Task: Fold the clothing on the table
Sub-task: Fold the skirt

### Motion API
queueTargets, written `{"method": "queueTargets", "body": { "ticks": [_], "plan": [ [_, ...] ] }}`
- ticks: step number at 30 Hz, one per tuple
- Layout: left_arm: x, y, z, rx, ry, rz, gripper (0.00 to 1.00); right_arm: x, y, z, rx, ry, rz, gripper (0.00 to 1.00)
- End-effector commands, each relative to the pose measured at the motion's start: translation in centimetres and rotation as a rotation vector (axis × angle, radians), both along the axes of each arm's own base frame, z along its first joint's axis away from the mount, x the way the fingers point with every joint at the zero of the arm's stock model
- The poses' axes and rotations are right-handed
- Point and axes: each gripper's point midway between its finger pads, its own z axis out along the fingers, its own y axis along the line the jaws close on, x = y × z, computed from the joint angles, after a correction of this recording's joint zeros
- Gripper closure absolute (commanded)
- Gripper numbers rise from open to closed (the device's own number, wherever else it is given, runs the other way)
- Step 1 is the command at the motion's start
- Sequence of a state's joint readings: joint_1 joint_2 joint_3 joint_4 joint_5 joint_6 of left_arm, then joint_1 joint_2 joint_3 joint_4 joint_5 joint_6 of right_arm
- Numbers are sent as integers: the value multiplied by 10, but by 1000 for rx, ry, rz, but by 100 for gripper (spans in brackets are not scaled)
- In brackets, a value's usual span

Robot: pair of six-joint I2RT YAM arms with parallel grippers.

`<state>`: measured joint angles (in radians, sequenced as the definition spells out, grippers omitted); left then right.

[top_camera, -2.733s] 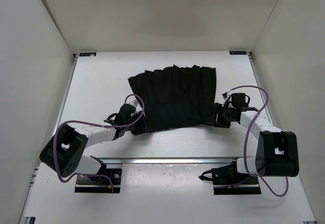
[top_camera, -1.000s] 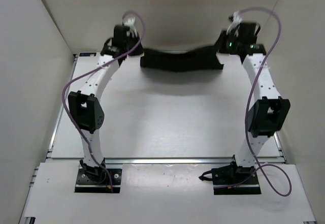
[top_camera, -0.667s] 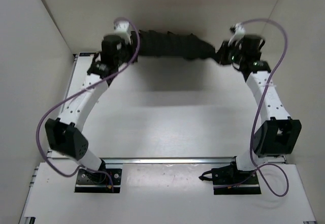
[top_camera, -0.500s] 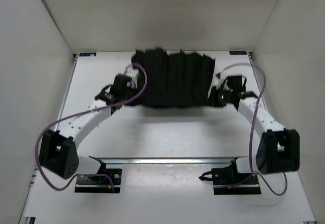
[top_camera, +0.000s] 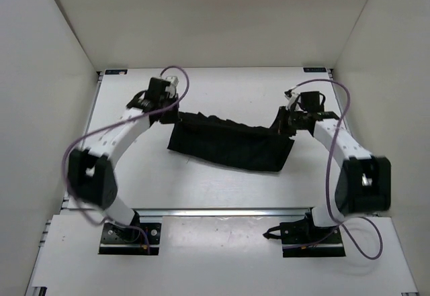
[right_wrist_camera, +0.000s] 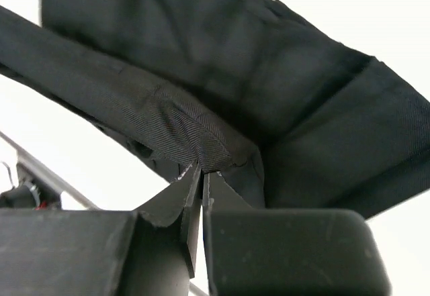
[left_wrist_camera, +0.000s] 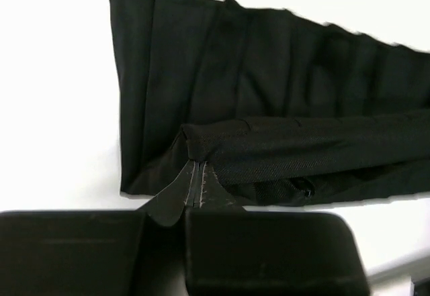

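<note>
The clothing [top_camera: 228, 146], a black pleated garment, stretches as a narrow doubled band across the middle of the table [top_camera: 201, 185]. My left gripper [top_camera: 173, 113] is shut on its upper left corner. In the left wrist view the gripper [left_wrist_camera: 195, 166] pinches a thick hem above the pleated layer [left_wrist_camera: 269, 81]. My right gripper [top_camera: 281, 123] is shut on the upper right corner. The right wrist view shows that gripper [right_wrist_camera: 202, 170] pinching bunched twill fabric [right_wrist_camera: 222, 47], which hangs past it. The lower edge rests on the table.
A metal rail [top_camera: 222, 211] runs along the near edge in front of the arm bases. White walls [top_camera: 54, 47] close in the left, right and back sides. Purple cables [top_camera: 339, 125] loop off both arms.
Both arms carried the garment up at the far wall, swung it toward me spread wide, then moved back. It now lies as a narrow doubled band mid-table, both grips now shut.
</note>
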<state>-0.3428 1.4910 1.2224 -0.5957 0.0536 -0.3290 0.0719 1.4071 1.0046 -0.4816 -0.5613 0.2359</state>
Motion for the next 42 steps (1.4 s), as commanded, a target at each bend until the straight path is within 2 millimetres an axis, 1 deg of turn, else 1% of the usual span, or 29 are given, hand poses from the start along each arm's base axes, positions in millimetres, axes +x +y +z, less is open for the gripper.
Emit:
{"method": "queueTargets", "body": {
  "ticks": [1,2,3,5,6,8,9,10,11,12,13,14,15,16,17,18,19,20,22,24,25,26,28,30,33,34,36,38,42],
  "plan": [
    [56,-4,-13,54,-2,-2,100,38,-9,-13,-36,-24,-28,100],
    [64,-3,-36,79,53,-5,100,45,-7,-18,-38,-10,-31,100],
    [75,-11,-27,71,42,-18,100,51,-8,-24,-46,6,-39,100],
    [100,-20,-40,91,71,-37,100,56,-10,-28,-50,25,-43,100],
    [104,-20,-44,93,83,-34,100,60,-11,-31,-54,25,-52,100],
    [124,-27,-48,83,74,-32,100,67,-19,-33,-48,21,-76,100],
    [129,-23,-58,93,90,-22,100,70,-24,-34,-47,20,-91,100],
    [138,-20,-52,87,77,-1,100,74,-28,-31,-42,7,-104,100],
    [146,-22,-54,84,70,0,100,78,-30,-27,-33,-1,-112,100],
    [151,-14,-60,87,82,14,100,84,-30,-25,-29,-10,-112,100],
    [158,-17,-53,71,63,11,98,93,-41,-25,-22,-13,-146,99],
    [162,-21,-55,48,69,9,90,93,-45,-27,-11,-2,-150,100],
    [168,-12,-58,45,72,32,65,102,-51,-25,-9,-9,-166,94],
    [170,-17,-55,30,66,25,44,106,-50,-25,1,0,-162,83],
    [171,-16,-59,35,67,25,37,108,-52,-23,-3,-2,-168,70],
    [170,-14,-54,37,59,36,18,110,-51,-24,-10,-1,-165,54],
    [174,-14,-50,46,40,33,2,110,-51,-21,-19,-5,-172,47],
    [173,-13,-48,59,31,37,1,111,-50,-17,-31,-26,-159,36],
    [173,-12,-37,74,0,35,1,105,-49,-13,-73,-42,-165,21],
    [165,-8,-38,100,0,30,1,97,-50,-17,-90,-24,-168,15],
    [160,-11,-30,98,-8,23,1,90,-50,-16,-104,-25,-172,14],
    [151,-14,-40,112,6,6,2,84,-52,-16,-110,-11,-177,14],
    [141,-7,-34,142,-24,7,1,65,-56,-29,-159,30,-190,14],
    [123,-6,-54,165,3,-6,1,45,-60,-43,-188,71,-196,14],
    [103,0,-68,184,38,-6,2,20,-57,-56,-224,110,-188,14],
    [99,-5,-68,186,38,-18,1,10,-58,-62,-233,135,-197,13],
    [86,-2,-85,213,72,-26,2,3,-55,-64,-234,141,-195,13],
    [80,-1,-91,235,81,-32,3,-4,-56,-70,-245,164,-199,13],
    [76,4,-103,254,92,-21,6,-6,-58,-81,-275,189,-214,12]
  ]
}}
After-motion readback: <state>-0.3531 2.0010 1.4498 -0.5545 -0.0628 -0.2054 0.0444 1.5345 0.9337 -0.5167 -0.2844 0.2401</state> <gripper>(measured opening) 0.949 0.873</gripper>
